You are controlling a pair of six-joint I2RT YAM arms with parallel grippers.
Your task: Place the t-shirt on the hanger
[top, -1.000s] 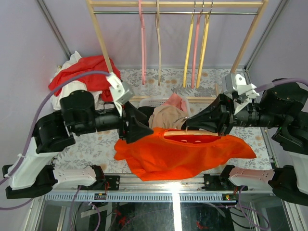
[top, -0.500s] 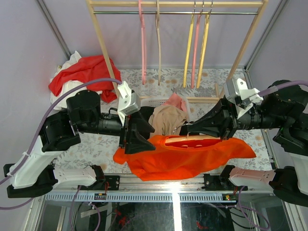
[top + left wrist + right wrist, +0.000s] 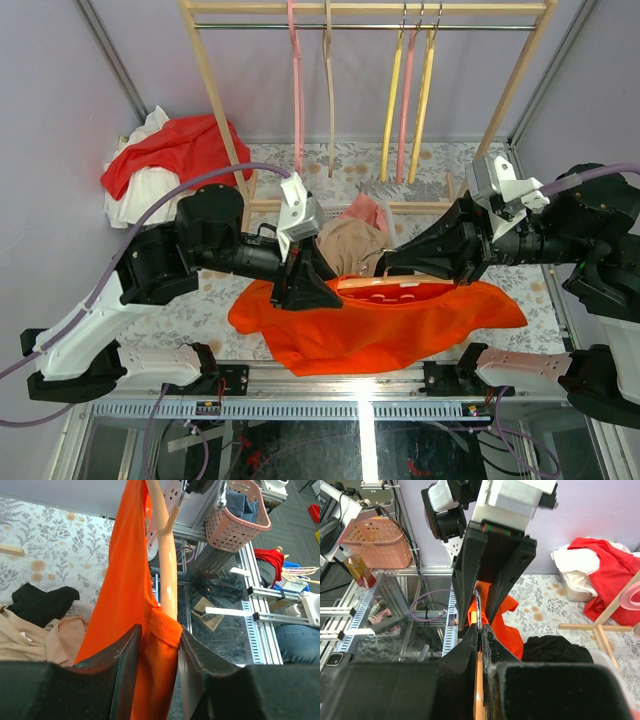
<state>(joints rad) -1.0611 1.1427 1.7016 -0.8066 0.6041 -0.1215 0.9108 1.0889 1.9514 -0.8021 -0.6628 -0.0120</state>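
Above the near middle of the table, between the two arms, the t-shirt hangs in the air with its neck edge held up, its lower part draped toward the front rail. The hanger runs crosswise inside the neck opening, its pale bar showing above the cloth. The left gripper meets the left end of that opening. In the left wrist view its jaws stand narrow, and the collar hem of the t-shirt fills the gap between the fingers; one arm of the hanger rises just beyond the fingertips, against the cloth. The right gripper reaches in from the right, above the bar's middle. In the right wrist view its jaws are nearly closed, clamping the hanger's thin metal hook, with orange cloth just beyond and the left gripper facing it. A tan garment sits just behind the shirt; a red cloth lies well apart at the far left.
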